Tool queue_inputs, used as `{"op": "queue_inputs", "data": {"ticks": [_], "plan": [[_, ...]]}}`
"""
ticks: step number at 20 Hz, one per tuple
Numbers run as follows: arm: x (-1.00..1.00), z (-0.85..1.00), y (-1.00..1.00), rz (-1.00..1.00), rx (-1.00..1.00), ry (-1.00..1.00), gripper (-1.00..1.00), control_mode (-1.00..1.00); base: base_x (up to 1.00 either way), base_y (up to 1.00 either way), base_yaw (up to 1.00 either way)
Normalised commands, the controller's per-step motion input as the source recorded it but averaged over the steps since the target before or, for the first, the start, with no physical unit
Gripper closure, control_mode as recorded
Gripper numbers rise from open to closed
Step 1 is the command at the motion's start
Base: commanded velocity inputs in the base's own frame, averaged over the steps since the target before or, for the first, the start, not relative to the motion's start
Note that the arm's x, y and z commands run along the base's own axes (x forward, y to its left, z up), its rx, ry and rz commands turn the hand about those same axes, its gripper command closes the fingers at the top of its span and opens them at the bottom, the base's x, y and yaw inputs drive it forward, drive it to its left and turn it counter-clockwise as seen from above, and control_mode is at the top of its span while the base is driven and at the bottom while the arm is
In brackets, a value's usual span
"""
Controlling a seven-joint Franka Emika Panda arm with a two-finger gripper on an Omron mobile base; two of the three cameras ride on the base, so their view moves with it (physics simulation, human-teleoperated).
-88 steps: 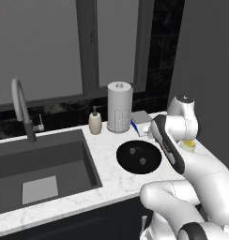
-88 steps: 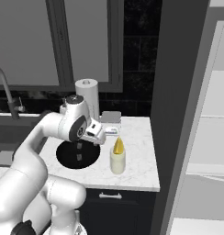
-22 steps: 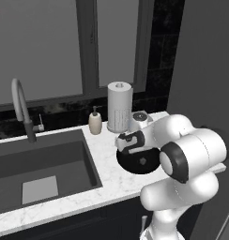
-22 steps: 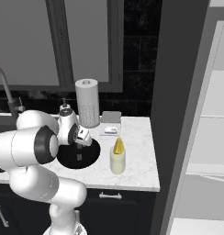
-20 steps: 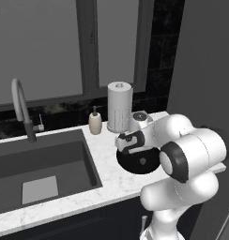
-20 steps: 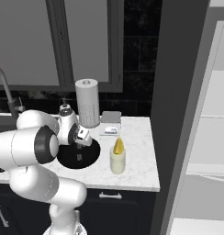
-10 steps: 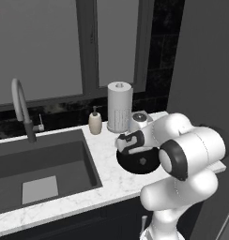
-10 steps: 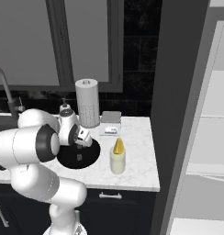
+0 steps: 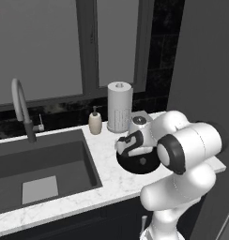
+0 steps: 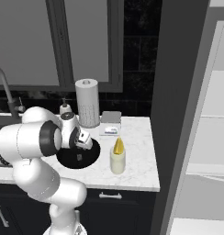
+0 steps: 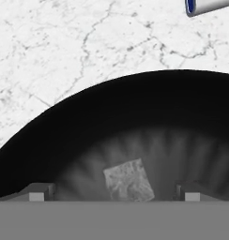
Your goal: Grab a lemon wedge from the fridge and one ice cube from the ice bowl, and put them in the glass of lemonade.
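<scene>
From the left base view the sink (image 9: 41, 168) and its tap (image 9: 22, 110) show left of the ice bowl (image 9: 140, 164), with the soap bottle (image 9: 95, 123) and paper-towel roll (image 9: 119, 107) behind; the arm's wrist hangs over the bowl.

From the right base view the glass of lemonade (image 10: 117, 160) stands just beside the bowl (image 10: 77, 158), a lemon wedge (image 10: 118, 146) on its rim. The worktop (image 10: 139, 156) ends near the glass, and the fridge (image 10: 196, 133) stands open beyond.

The hand view looks into the bowl (image 11: 135, 108): one ice cube (image 11: 128, 180) lies between the fingers (image 11: 37, 192), which stand wide apart, gripping nothing. Bare marble lies past the rim.
</scene>
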Motion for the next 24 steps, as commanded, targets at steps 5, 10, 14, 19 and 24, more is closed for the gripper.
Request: {"op": "queue_inputs", "data": {"ticks": [5,10,14,19,24], "plan": [[0.0,-0.11,0.0,0.0,0.04,0.0,-1.0,-1.0,0.0,0.0,0.0],[0.0,-0.04,0.0,0.0,0.04,0.0,1.0,-1.0,0.0,0.0,0.0],[0.0,0.0,-0.01,0.0,0.05,0.0,1.0,-1.0,0.0,0.0,0.0],[0.0,0.0,0.0,0.0,0.03,0.0,1.0,-1.0,0.0,0.0,0.0],[-0.03,0.05,0.0,0.0,0.01,0.0,1.0,-1.0,0.0,0.0,0.0]]}}
